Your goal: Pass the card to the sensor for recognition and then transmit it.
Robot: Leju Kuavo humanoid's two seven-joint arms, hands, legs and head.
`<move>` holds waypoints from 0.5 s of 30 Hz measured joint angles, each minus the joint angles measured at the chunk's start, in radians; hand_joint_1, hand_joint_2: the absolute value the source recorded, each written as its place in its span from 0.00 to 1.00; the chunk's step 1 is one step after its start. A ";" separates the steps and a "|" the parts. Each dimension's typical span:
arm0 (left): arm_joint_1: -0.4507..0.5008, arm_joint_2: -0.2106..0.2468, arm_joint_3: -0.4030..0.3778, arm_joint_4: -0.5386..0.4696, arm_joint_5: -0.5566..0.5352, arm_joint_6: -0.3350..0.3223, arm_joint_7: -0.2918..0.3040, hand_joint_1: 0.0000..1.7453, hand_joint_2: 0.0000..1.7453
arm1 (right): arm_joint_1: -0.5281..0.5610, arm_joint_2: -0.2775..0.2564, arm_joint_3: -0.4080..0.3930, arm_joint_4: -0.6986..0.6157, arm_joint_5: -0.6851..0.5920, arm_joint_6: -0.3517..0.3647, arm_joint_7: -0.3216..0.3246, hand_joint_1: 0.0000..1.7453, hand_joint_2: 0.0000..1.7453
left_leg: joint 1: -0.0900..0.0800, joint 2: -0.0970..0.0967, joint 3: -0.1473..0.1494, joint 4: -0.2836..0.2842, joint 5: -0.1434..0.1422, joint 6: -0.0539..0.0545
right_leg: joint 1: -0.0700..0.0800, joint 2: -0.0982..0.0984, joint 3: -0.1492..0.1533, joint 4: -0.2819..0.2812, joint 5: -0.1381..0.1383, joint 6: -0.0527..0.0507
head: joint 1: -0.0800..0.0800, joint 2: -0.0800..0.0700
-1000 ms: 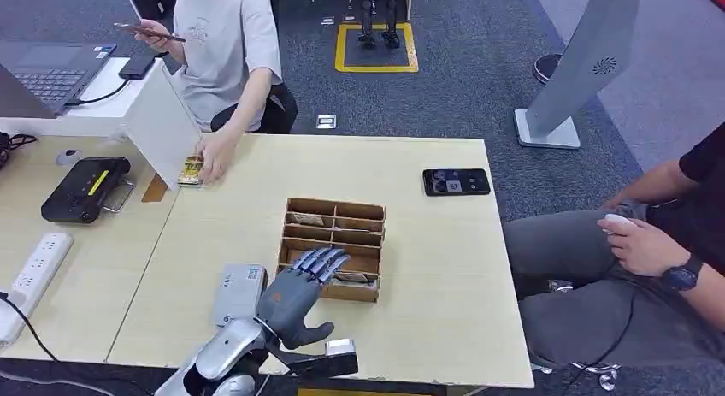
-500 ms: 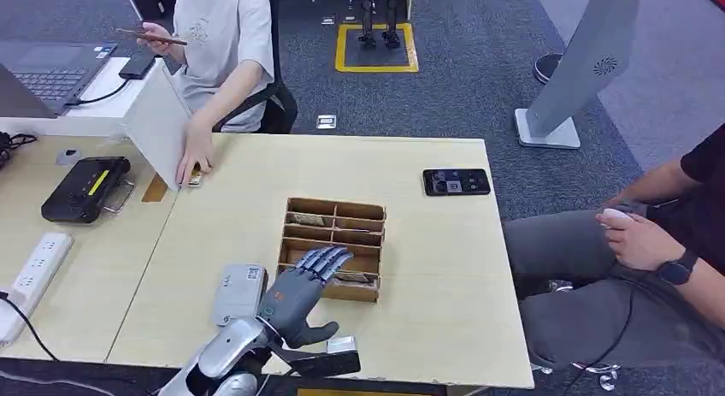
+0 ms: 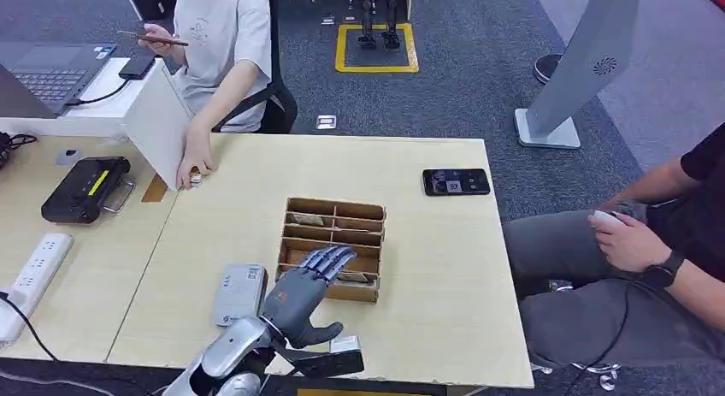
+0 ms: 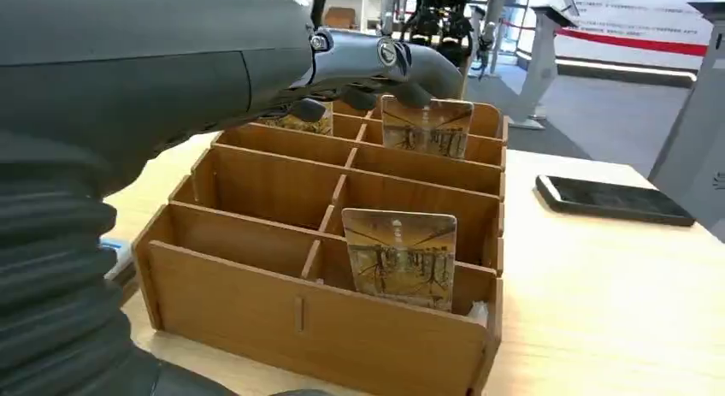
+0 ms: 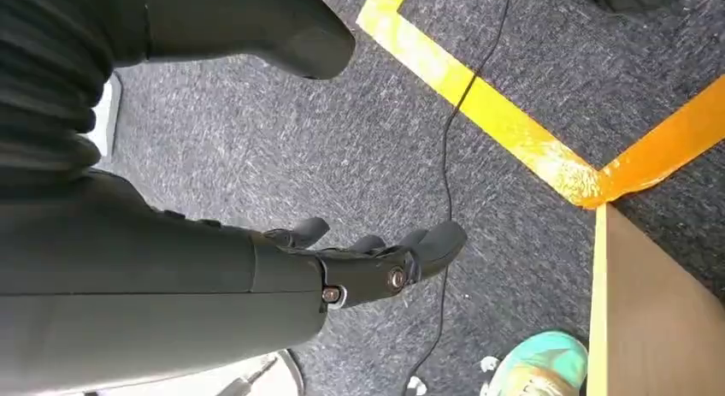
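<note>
My left hand [image 3: 301, 295] hovered over the near end of the wooden box [image 3: 332, 247] on the table [image 3: 427, 268], fingers [image 4: 389, 61] stretched forward and apart, holding nothing. From my wrist I saw a card [image 4: 399, 256] standing upright in the nearest right-hand compartment, leaning on the front wall, and another card [image 4: 426, 127] upright farther back, just below my fingertips; whether they touched it I could not tell. The grey sensor [image 3: 238, 292] lay flat just left of the box, beside my wrist. My right hand [image 5: 359, 259] hung above the carpet, fingers stretched out and empty. A phone [image 3: 456, 181] lay near the far right edge. A person's hand [image 3: 194, 161] rested at the far left corner.
</note>
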 joint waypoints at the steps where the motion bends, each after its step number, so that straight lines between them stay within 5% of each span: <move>1: 0.000 -0.002 0.000 0.002 0.006 0.000 0.000 0.00 1.00 | 0.000 0.000 0.000 0.000 0.000 0.000 0.000 0.00 1.00 | 0.000 0.000 0.000 0.000 0.000 0.000 | 0.000 0.000 0.000 0.000 0.000 0.000 | 0.000 0.000; 15: 0.000 -0.011 0.000 0.006 0.019 0.000 -0.004 0.00 1.00 | 0.000 0.000 0.006 0.000 -0.002 0.000 0.000 0.00 1.00 | 0.000 0.000 0.000 0.000 0.000 0.000 | 0.000 0.000 0.000 0.000 0.000 0.000 | 0.000 0.000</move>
